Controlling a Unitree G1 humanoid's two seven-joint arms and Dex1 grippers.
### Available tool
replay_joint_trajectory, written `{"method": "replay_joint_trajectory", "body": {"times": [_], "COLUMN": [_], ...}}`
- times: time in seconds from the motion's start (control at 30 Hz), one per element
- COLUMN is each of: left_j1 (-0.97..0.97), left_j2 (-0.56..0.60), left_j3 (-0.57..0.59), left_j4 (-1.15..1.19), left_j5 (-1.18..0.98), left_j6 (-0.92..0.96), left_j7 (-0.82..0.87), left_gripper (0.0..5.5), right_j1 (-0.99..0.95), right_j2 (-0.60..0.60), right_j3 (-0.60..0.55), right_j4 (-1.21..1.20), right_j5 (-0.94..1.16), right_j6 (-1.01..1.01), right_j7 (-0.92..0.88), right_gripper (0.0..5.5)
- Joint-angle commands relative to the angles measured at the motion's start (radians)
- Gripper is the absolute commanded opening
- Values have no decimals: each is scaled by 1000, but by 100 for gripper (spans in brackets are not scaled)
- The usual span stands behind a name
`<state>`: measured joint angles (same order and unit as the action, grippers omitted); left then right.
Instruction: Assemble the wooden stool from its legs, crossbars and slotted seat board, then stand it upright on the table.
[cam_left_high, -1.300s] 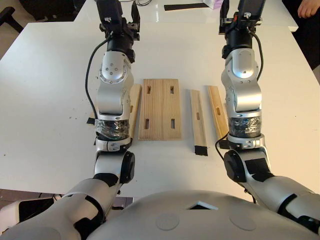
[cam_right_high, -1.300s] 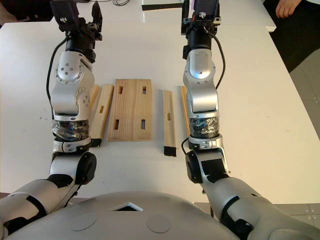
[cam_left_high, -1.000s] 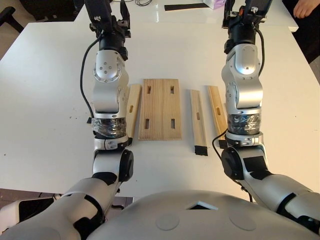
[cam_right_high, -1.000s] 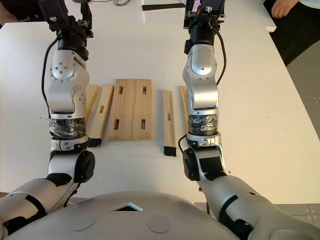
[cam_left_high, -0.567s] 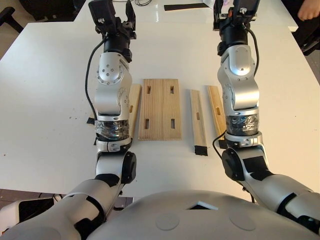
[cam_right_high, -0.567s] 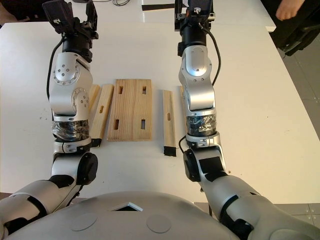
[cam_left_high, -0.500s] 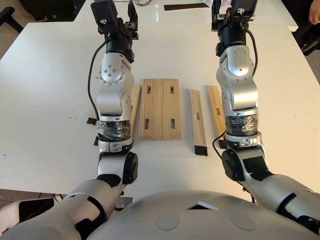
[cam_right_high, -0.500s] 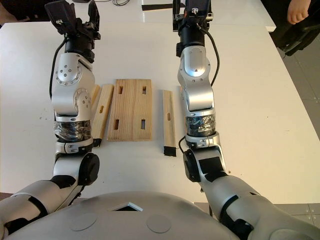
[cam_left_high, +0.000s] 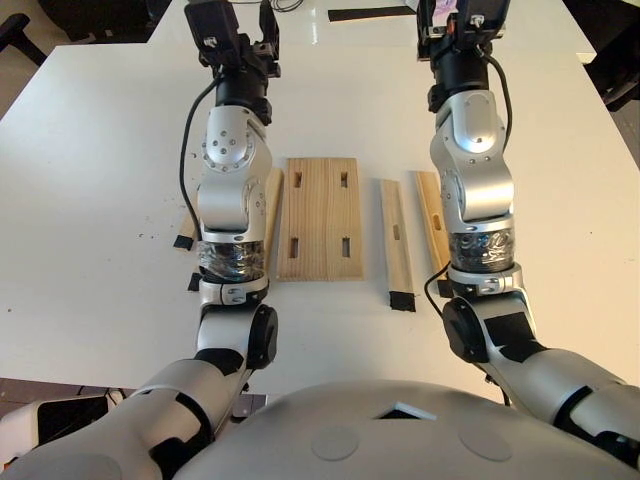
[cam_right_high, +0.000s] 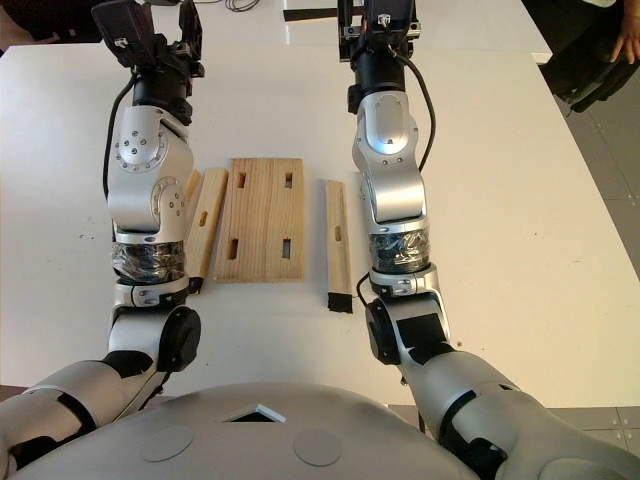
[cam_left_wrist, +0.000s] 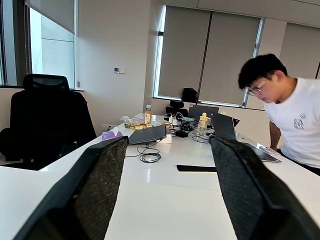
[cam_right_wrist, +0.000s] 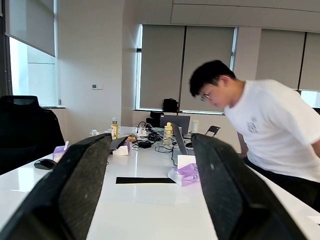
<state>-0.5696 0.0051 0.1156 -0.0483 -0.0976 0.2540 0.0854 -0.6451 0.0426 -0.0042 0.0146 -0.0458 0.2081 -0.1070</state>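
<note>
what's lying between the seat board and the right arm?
Two slotted wooden strips lie flat: the black-tipped strip clear of the seat board, the other strip partly under the right arm. Left eye view.

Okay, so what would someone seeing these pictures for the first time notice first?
The slotted seat board lies flat in the middle of the white table, with loose wooden strips flat on either side, nothing assembled yet. Both arms stretch forward past it, the left end effector and right end effector open and empty above the table's far side.
</note>
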Motion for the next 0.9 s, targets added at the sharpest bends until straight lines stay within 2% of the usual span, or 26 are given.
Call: {"method": "replay_joint_trajectory", "body": {"times": [0.03, 0.37, 0.6, 0.8, 0.9], "left_j1": [13, 141, 184, 306, 349], "left_j2": [31, 82, 151, 360, 492], "left_j3": [10, 71, 94, 175, 258], "left_j4": [-27, -156, -192, -158, -32], "left_j5": [17, 0, -71, -186, -228], "left_j6": [1, 98, 184, 287, 317], "left_j7": [3, 8, -102, -355, -474], "left_gripper": [303, 303, 303, 303, 303], "right_j1": [6, 58, 90, 117, 135], "right_j2": [9, -20, -62, -85, -99], "right_j3": [-11, -28, -49, -73, -93], "right_j4": [-33, -73, -95, -101, -107], "right_j5": [28, 30, 10, 7, -1], "right_j6": [11, 73, 73, 63, 57], "right_j7": [13, 27, 14, -3, -15], "right_gripper": [296, 296, 296, 296, 296]}}
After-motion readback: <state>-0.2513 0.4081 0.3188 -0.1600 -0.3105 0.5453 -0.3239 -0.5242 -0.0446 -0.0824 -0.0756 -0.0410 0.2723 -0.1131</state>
